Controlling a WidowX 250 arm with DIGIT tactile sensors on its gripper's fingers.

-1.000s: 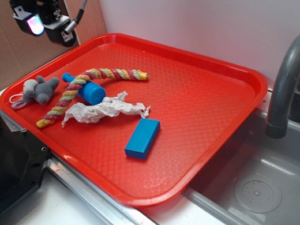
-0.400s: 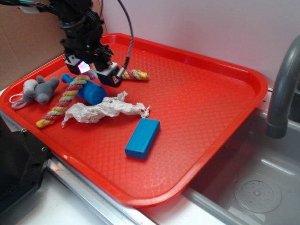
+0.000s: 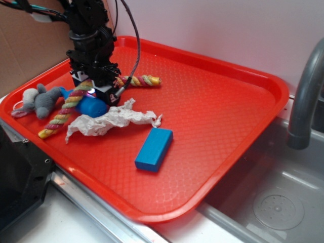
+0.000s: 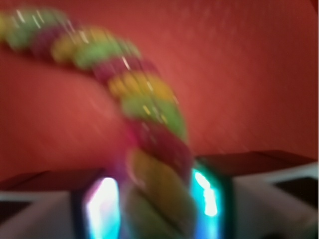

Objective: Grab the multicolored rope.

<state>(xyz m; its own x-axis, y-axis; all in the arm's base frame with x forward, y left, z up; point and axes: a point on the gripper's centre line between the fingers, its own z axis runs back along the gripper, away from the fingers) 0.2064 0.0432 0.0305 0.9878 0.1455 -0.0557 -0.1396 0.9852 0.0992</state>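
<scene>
item: multicolored rope [image 3: 68, 104], curved across the far-left of the red tray [image 3: 212, 121], draped over a blue cylinder [image 3: 91, 105]. i have the gripper [image 3: 95, 86] down on its middle; in the blurred wrist view the jaws stand spread either side of the rope [image 4: 149, 164]. i judge it soft, light, stiff enough to hold its bend; best pinched mid-length.

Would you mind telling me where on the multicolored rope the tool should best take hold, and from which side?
Take the multicolored rope at the bend near its middle, from above. There it arches over the blue cylinder, so it sits raised off the red tray and fingers can straddle its width. The wrist view shows the tool already placed so, the rope between its fingers.
</scene>
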